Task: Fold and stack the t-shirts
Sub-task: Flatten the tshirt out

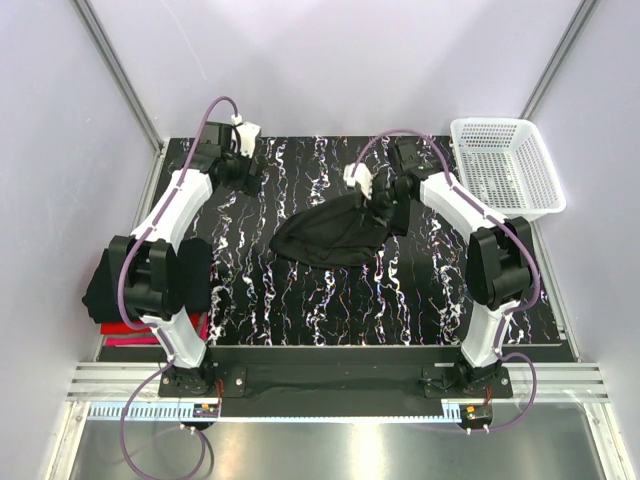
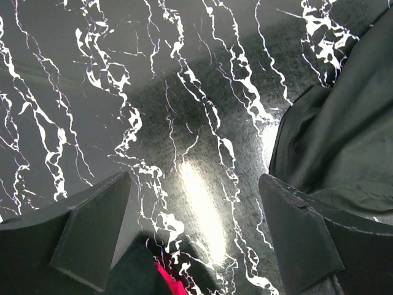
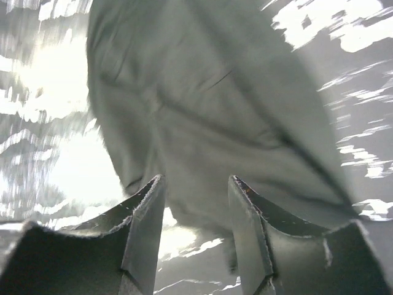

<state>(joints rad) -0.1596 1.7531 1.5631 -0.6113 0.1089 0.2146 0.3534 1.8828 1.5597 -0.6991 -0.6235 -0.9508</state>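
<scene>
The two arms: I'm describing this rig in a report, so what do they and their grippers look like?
The left arm and right arm have white links joined by bulky black joints. A thin purple cable loops along each. The left gripper and right gripper each have two dark, wedge-shaped fingers with flat inner faces.

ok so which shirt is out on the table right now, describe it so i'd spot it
Look at the black white-veined table, near its middle, by the right claw. The black t-shirt lies there bunched into a wedge. Unlike the pile of black, red and pink shirts at the left edge, it sits alone.
</scene>
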